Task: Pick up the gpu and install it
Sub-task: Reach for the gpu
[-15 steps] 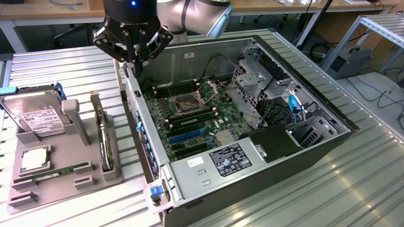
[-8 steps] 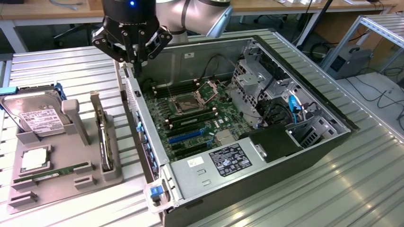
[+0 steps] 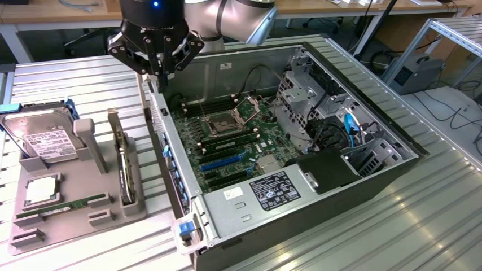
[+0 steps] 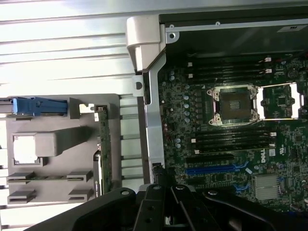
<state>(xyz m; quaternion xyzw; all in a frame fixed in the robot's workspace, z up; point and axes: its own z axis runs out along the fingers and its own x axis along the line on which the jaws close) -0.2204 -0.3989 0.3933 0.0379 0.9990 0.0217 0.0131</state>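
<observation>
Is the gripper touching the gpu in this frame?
Apart. In the exterior view the gripper hangs over the case wall, while the gpu stands in the grey holder beside it.

Gpu on edge in tray beside case

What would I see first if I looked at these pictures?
The big open computer case sits in the middle, green motherboard showing. The robot's black gripper, shut, hangs over the case's wall on the exterior view's left. Beside it a gray tray holds a hard drive and the gpu on edge.
</observation>
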